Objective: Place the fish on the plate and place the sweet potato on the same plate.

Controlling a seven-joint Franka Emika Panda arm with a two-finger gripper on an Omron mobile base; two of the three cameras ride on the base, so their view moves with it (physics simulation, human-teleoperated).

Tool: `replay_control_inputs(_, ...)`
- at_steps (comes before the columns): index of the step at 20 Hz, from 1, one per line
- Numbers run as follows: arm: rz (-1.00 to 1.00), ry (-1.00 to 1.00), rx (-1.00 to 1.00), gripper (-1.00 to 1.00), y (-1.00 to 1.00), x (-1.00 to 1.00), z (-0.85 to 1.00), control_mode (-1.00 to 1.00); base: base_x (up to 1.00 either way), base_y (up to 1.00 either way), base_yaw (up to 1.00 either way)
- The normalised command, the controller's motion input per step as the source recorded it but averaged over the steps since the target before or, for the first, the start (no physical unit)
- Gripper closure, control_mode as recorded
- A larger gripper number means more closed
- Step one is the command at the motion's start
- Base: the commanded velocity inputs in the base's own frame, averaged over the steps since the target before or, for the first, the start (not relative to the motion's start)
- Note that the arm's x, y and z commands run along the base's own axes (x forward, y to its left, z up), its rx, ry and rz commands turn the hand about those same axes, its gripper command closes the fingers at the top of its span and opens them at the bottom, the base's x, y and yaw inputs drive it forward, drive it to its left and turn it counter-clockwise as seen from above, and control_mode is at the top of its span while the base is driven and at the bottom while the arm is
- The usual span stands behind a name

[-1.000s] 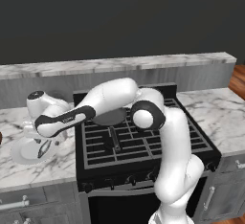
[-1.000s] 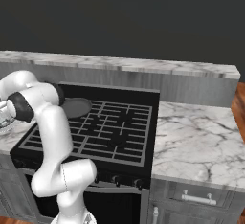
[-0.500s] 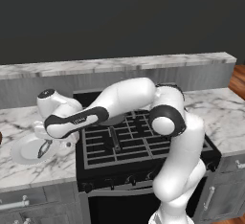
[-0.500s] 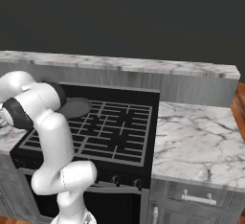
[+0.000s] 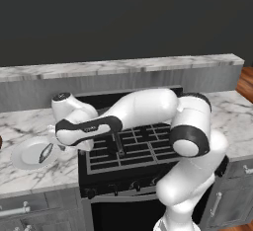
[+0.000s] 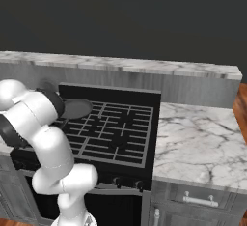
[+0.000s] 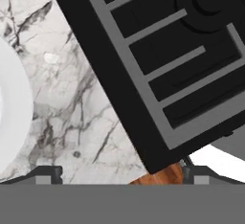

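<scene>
Fish (image 5: 45, 152) lies on the white plate (image 5: 22, 160) on the counter (image 5: 29, 126) left of the stove (image 5: 133, 143), pincer (image 7: 122, 173) spread and empty beside the plate, so I judge the sweet potato, unlocated, comes next: find and grasp it.

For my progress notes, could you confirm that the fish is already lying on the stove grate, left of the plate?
Not quite: in the left base view the fish lies on the white plate, which sits on the marble counter left of the stove, not on the grate.
</scene>
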Motion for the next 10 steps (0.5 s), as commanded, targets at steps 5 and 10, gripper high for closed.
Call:
replay_control_inputs(5, 0.00, 0.08, 0.00, -1.00, -0.24, -0.11, 0.07, -1.00, 0.00, 0.00, 0.00)
replay_control_inputs(10, 0.00, 0.00, 0.00, -1.00, 0.00, 0.00, 0.00, -1.00, 0.00, 0.00, 0.00)
